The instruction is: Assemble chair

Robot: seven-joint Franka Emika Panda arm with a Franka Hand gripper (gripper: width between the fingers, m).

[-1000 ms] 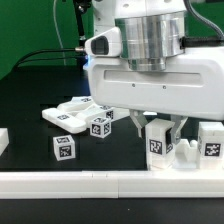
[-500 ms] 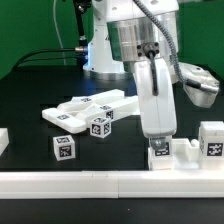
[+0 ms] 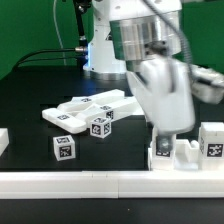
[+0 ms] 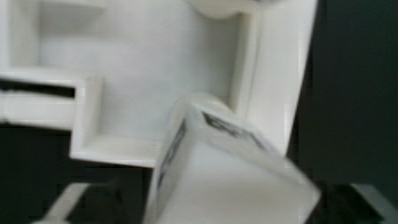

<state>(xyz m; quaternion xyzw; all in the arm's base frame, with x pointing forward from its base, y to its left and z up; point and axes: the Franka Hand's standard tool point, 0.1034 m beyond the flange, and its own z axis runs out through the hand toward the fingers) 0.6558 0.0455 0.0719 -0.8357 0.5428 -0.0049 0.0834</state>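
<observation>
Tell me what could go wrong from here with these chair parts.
1. The arm is blurred directly above the tagged part beside the border rail. It could tip that part or shove it into the tagged block next to it.
2. The wrist view shows a white frame-like part behind a smeared white piece very close up, with its tag unreadable, so alignment may be off.

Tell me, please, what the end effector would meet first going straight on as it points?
Probably the tagged white chair piece directly below the end effector, though blur hides the gap between them.
</observation>
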